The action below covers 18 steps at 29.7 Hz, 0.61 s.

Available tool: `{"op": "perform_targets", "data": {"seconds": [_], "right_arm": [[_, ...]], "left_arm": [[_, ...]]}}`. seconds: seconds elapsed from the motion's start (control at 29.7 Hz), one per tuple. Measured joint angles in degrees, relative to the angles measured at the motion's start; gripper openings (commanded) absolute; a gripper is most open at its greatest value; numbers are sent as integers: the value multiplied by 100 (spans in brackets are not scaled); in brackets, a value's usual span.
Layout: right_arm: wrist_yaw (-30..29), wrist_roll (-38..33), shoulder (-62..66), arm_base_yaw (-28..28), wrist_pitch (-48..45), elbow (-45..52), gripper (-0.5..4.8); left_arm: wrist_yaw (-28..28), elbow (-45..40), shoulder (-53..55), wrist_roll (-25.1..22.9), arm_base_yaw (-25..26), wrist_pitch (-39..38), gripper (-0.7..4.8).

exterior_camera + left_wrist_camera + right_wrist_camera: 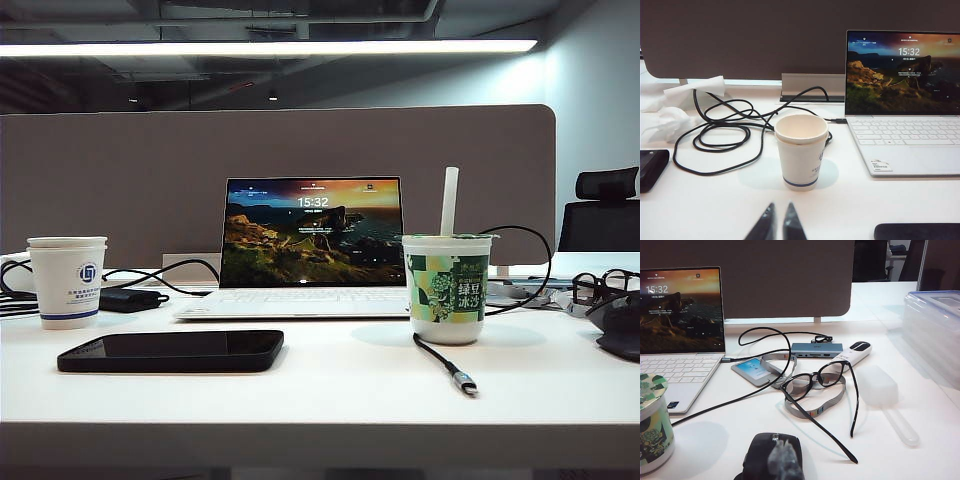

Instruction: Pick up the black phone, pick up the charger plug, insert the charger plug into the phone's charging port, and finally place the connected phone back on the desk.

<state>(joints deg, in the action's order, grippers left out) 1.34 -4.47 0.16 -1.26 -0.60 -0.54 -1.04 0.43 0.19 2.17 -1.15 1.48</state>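
While the left gripper (779, 225) hangs low over the near desk (330, 405) with its jaws nearly together on nothing, the right gripper (784, 457) sits pinched shut and empty in the air short of a black mouse (771, 456). Nearest the front edge lie the black phone (171, 351) at about 8 o'clock and the charger plug (465, 382) at 4 o'clock, well apart. Farther back, a paper cup (67, 281) stands beyond the phone, a green drink cup (447, 287) blocks the plug's cable, and the open laptop (310, 250) fills 12 o'clock.
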Motion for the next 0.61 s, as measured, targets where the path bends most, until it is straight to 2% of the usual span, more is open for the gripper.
{"op": "perform_targets", "data": {"seconds": [0.1,0.27,0.4,0.51,0.61], "right_arm": [[0,7,0,0,0,0,-1],[2,9,0,0,11,-17,-1],[11,9,20,2,55,-691,-1],[13,9,35,2,229,-1134,-2],[9,7,225,0,317,-1825,-2]], "left_arm": [[0,0,0,0,0,13,-10],[0,2,0,0,0,52,-8],[83,160,2,87,0,92,-7],[275,485,2,538,0,79,-7],[278,1091,2,868,0,-380,-7]]}}
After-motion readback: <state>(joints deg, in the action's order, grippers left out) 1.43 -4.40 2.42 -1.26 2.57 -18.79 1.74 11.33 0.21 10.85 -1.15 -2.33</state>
